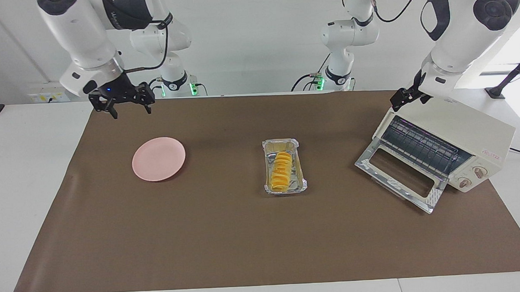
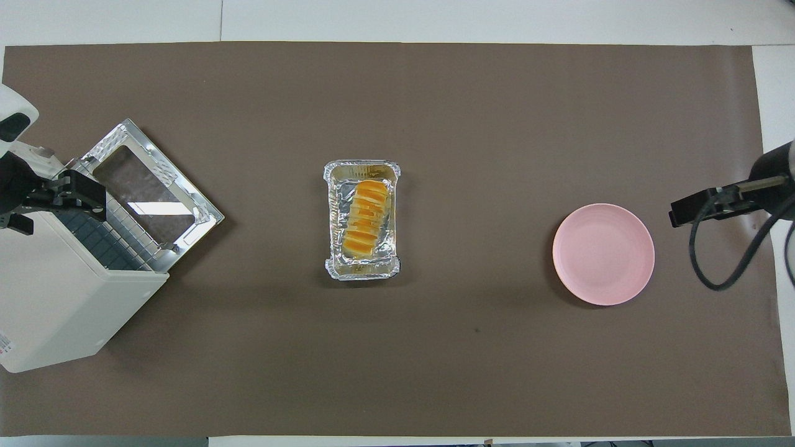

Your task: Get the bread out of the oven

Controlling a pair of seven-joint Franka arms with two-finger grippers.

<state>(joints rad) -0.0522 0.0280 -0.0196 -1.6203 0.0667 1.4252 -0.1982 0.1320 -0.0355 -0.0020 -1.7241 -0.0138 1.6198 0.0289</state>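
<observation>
The bread [image 1: 281, 171], a golden ridged loaf, lies in a silver foil tray [image 1: 281, 142] at the middle of the mat; it also shows in the overhead view [image 2: 366, 217] in the tray [image 2: 361, 166]. The cream-white oven [image 1: 471, 125] stands at the left arm's end, its glass door [image 1: 395, 176] dropped open and its rack bare; it also shows in the overhead view [image 2: 56, 298]. My left gripper [image 1: 403, 98] hangs over the oven's top front edge and holds nothing that I can see. My right gripper [image 1: 129, 109] is open and empty, raised over the mat beside the pink plate.
A pink plate [image 1: 158, 159] lies empty on the brown mat toward the right arm's end, also in the overhead view [image 2: 604, 253]. The oven's open door [image 2: 149, 186] juts out over the mat toward the foil tray. A black cable [image 2: 714, 273] hangs from the right arm.
</observation>
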